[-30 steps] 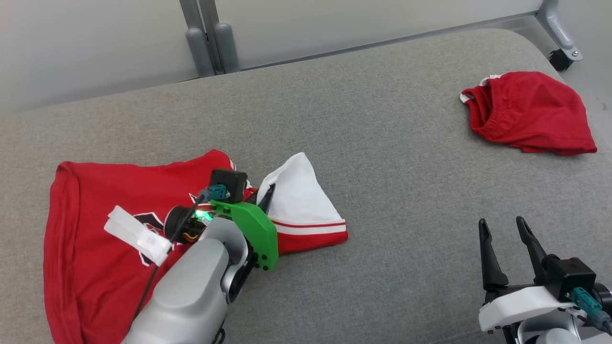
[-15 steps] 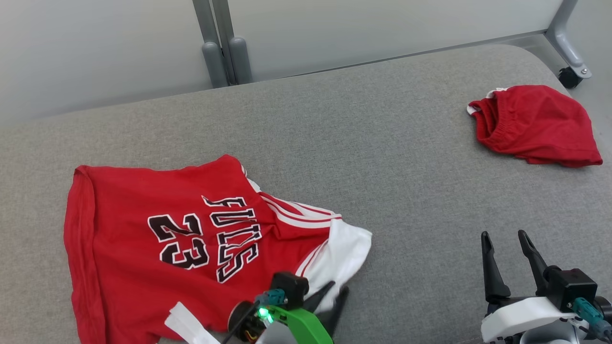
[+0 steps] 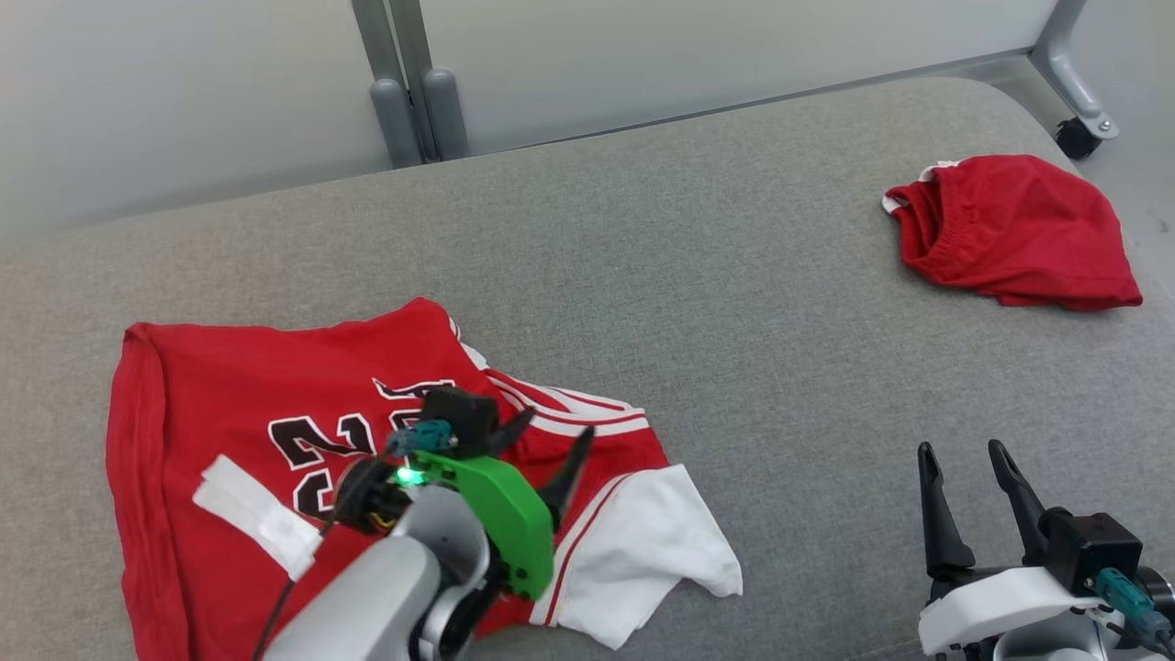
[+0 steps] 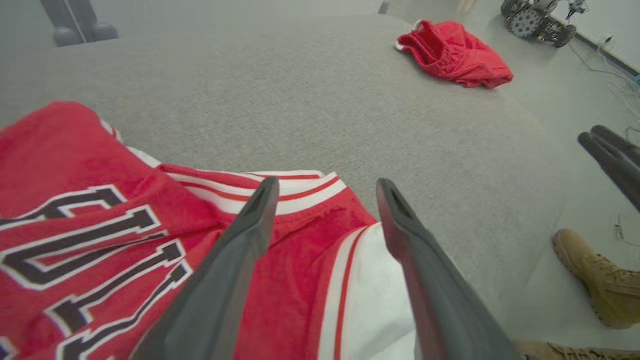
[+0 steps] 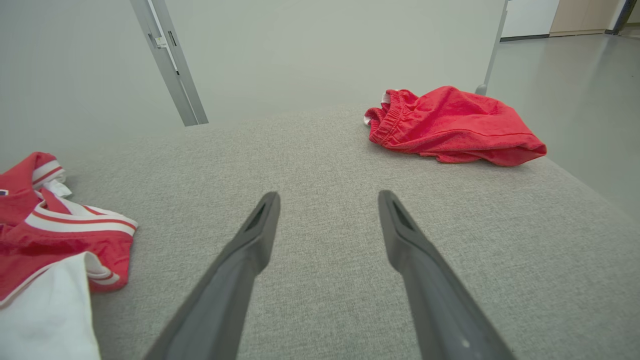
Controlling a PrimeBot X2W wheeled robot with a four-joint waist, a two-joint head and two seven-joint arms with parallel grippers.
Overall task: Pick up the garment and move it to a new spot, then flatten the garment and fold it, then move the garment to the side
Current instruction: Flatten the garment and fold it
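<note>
In the head view the jersey [image 3: 229, 404] is lying spread on the grey cushion [image 3: 734, 275], long axis left to right, and the left gripper [image 3: 557, 430] is hanging over its right end by the white sleeve [image 3: 643, 551], fingers [image 3: 569, 468] wide and empty. In the left wrist view that sleeve [image 4: 370, 300] is sitting just under those fingers. In the right wrist view the right gripper [image 5: 328, 195], also wide, is facing bare cushion, with the jersey off to its left.

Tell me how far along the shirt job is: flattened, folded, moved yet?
Done: the shirt lies mostly spread on the grey cushion, print up. In hand: the left pincer hangs open over its striped edge, gripping nothing; the white sleeve is rumpled. Left: smooth that sleeve, fold, move aside. The right pincer is open, away from it.
</note>
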